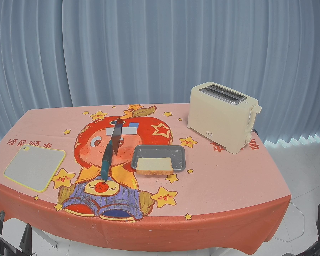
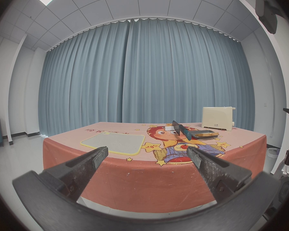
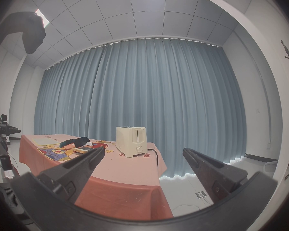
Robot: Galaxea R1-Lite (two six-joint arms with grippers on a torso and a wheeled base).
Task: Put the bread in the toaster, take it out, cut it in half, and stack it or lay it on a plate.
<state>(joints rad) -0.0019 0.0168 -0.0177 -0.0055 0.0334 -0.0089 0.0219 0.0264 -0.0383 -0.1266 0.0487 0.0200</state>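
On the surface (image 1: 220,185) ahead of us, the bread (image 1: 154,165) is lying flat at the near edge of a dark tray (image 1: 160,149), roughly midway between our two arms and well apart from both. Its long axis is running left to right across our front, so we are facing one long crust edge.

We are judging the task as not yet begun. The toaster (image 1: 222,116) is standing beyond the tray and to its right, with no bread showing in its slots. That is putting the right arm on the better side for the carry from tray to slot, though neither arm is clearly nearer the slice itself.

Our left fingers (image 2: 86,166) are hanging low off the near left edge of the surface, spread wide and holding nothing. Our right fingers (image 3: 82,167) are sitting off the near right corner, likewise spread wide and touching nothing.

Left of the tray, a knife (image 1: 110,150) is resting with its blade propped on a small block (image 1: 129,129) and its handle towards us. A cutting board (image 1: 33,166) is lying at the left end.
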